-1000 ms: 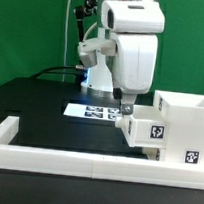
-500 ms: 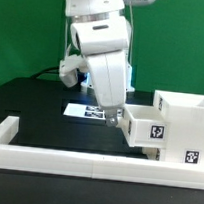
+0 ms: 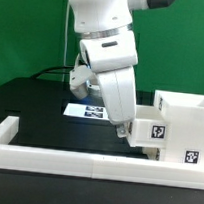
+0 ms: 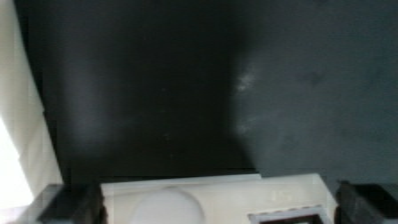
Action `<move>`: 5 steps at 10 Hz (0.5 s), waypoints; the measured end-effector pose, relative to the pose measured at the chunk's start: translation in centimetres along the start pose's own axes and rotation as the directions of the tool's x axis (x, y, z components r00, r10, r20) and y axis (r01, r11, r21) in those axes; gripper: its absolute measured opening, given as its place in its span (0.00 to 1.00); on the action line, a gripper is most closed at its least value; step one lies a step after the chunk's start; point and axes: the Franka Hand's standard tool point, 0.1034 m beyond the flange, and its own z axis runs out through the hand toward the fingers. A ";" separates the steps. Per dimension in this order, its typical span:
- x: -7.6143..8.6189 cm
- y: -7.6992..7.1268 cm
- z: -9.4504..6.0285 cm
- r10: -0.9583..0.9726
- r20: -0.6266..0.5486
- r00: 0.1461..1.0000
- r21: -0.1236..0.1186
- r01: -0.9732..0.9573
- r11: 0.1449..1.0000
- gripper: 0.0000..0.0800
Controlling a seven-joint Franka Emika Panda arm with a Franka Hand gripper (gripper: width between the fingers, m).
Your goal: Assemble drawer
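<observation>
The drawer's tall white casing (image 3: 184, 125) stands at the exterior view's right. One white tray box (image 3: 148, 129) with a square tag lies against its left side. My gripper (image 3: 122, 127) is tilted and sits at the tray's left end. In the wrist view the tray box (image 4: 214, 198) lies between my two fingers (image 4: 64, 205), which stand wide apart on either side of it. The gripper (image 4: 214, 205) is open. A second tray box shows partly below the first.
A long low white border wall (image 3: 55, 160) runs along the front and turns up at the exterior view's left. The marker board (image 3: 89, 111) lies on the black table behind my gripper. A cable trails at the back left.
The arm has swung from upright to a tilt toward the exterior view's left, its fingertips staying at the tray's left end. The tray box has hardly moved.
</observation>
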 end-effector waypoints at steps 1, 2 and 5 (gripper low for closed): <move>0.3 0.0 0.2 0.010 0.003 1.000 -0.002 -0.010 1.000 0.81; 0.7 0.1 0.3 0.020 0.006 1.000 -0.008 -0.020 1.000 0.81; 3.2 0.4 1.0 0.050 0.005 0.999 -0.012 -0.050 0.999 0.81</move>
